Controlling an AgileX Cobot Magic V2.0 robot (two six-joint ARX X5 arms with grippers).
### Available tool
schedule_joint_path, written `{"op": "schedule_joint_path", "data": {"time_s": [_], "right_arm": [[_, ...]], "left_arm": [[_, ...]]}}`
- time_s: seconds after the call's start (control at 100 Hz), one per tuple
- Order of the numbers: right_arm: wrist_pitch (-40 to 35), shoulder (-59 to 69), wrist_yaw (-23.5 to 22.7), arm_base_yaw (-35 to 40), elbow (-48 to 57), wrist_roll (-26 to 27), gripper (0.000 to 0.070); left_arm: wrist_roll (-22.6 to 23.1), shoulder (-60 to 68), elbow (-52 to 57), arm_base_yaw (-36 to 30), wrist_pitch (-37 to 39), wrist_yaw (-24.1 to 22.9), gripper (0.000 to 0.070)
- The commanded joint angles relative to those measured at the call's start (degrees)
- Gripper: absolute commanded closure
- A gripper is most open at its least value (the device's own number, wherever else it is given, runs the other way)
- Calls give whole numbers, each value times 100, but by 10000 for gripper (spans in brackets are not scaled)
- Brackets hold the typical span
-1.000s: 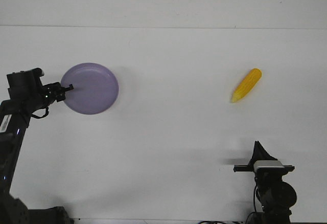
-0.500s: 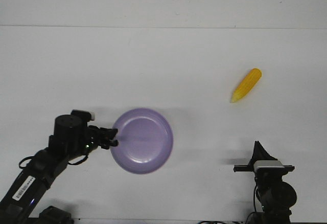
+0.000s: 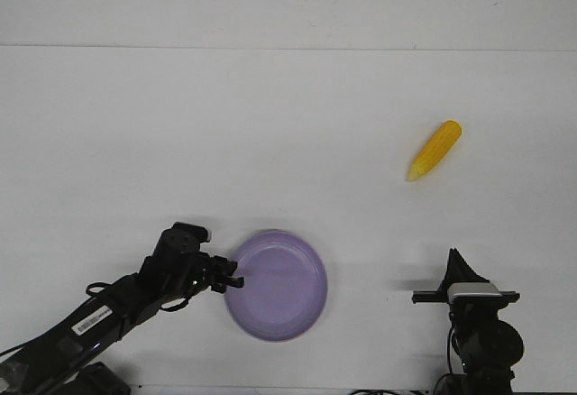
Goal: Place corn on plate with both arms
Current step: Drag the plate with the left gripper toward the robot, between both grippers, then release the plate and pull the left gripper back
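Note:
The lavender plate (image 3: 279, 287) sits low on the table, left of centre, near the front edge. My left gripper (image 3: 231, 280) is shut on the plate's left rim and holds it there. The yellow-orange corn (image 3: 435, 150) lies on the table at the right, its pointed end towards the front left, far from the plate. My right gripper (image 3: 454, 263) points up at the bottom right, well in front of the corn and apart from it; its fingers look closed together with nothing between them.
The white table (image 3: 288, 142) meets the back wall along a straight far edge. The left arm (image 3: 81, 327) stretches across the bottom left corner. The right arm's wrist block (image 3: 473, 293) sits at the bottom right.
My left gripper has carried the plate from the far left of the table towards the front and right, down to the lower middle. The corn and the right arm have not moved.

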Motion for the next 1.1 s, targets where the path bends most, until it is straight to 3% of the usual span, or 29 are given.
{"op": "schedule_joint_path", "data": {"time_s": [0.0,0.23,0.28,0.32,0.42,0.47,0.65,0.8,1.09], "right_arm": [[59,2,-4,2,-17,59,683],[59,2,-4,2,-17,59,683],[59,2,-4,2,-17,59,683],[59,2,-4,2,-17,59,683],[59,2,-4,2,-17,59,683],[59,2,-4,2,-17,59,683],[48,2,-28,4,-17,251,683],[17,2,-175,4,-17,1554,683],[120,11,-310,2,492,2288,683]], "left_arm": [[-13,210,39,-33,179,13,693],[175,651,39,-37,404,11,691],[177,706,39,-57,398,11,665],[181,741,39,-70,389,11,587],[234,769,39,-90,378,-9,260],[256,767,42,-92,387,-13,191],[450,592,59,-92,402,-9,194],[562,-31,308,-79,267,-11,194],[706,-2046,861,-20,-682,-334,196]]}}
